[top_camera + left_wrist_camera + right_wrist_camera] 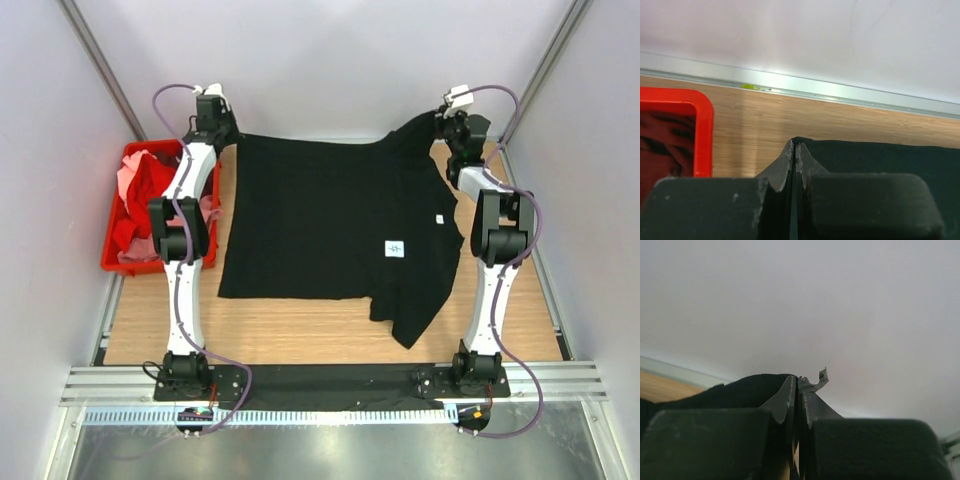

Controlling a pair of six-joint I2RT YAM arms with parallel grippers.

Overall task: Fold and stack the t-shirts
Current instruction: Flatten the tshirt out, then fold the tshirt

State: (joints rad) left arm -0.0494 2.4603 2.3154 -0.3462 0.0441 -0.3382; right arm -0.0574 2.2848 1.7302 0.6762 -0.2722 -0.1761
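- Black t-shirt (330, 225): in the top view, both far corners are hidden behind the left tool (224, 133) and the right tool (446, 124). The print on the white label (395, 249) is too small to read. The left wrist view cuts the shirt off at its right edge.
- Red crate (135, 266): its right side is covered by the left arm (185, 235). The left wrist view cuts it off at the left edge.
- Red and pink shirts (135, 195) in the crate: bunched, number cannot be told.
- Small grey piece (816, 382) at the right tool's tip: blurred, unidentified.

A robotics lab cell: plain white panels (330, 60) box in a wooden worktop (300, 335), aluminium rails (105, 385) along the frame's bottom.
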